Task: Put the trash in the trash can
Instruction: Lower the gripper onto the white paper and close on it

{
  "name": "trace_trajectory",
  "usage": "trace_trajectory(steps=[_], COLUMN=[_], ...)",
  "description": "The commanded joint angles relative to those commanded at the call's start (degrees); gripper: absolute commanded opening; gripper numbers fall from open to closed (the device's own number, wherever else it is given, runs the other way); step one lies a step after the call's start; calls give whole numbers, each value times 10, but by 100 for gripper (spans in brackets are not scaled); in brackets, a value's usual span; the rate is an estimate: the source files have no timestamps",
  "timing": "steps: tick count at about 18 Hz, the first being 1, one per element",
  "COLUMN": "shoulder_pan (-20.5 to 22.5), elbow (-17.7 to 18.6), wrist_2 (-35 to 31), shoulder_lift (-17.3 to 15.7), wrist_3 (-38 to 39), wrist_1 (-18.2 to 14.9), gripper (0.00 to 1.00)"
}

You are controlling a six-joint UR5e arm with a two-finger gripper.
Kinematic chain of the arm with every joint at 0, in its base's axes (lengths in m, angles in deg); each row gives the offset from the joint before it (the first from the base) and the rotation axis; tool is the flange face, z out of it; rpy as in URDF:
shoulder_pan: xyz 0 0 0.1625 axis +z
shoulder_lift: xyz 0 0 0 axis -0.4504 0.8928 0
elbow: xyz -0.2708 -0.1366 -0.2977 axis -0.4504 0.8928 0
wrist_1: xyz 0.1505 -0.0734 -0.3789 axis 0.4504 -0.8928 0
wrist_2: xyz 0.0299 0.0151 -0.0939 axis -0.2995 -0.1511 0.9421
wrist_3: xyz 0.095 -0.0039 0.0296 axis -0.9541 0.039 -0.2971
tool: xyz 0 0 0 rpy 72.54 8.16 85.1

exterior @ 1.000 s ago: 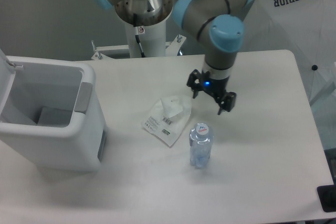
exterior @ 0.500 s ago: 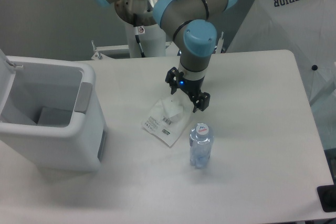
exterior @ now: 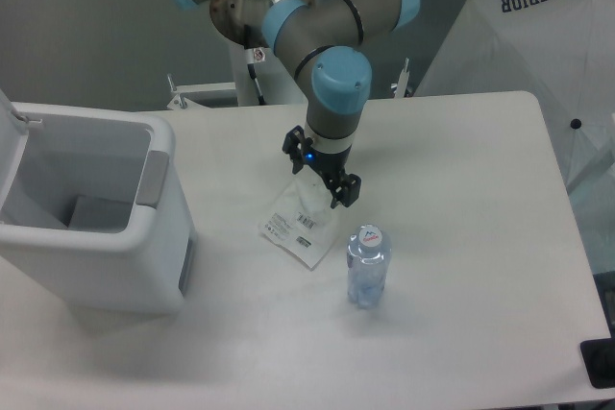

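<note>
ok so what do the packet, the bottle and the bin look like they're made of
Packet: thin white plastic film, probably; it lies flat, slightly crumpled, with a black printed label.
Bottle: clear plastic, seemingly; see-through body, opaque white cap.
Bin: rigid white moulded plastic by its look; smooth faintly glossy walls, rounded corners, grey inside.

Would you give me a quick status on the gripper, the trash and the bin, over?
Gripper open, poised over white packet. Packet and water bottle both on the table, ungrasped. Trash can open at left, path looks unobstructed.
</note>
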Motion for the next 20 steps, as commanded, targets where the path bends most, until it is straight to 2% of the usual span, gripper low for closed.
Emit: trace_trajectory(steps=[8,9,11,13,16,18,20], shoulder_pan=[-10,-10,-10,-10,-10,-10,-10], elbow=[-7,-7,-10,-11,-11,-12,-13], wrist_2=[-22,-23,-23,-24,-24,-24,-24], shoulder_lift=[22,21,21,22,25,25,23], wrist_3=[29,29,28,29,33,33,33], wrist_1=[6,6,6,7,18,19,19], gripper=[100,93,64,39,11,1,0])
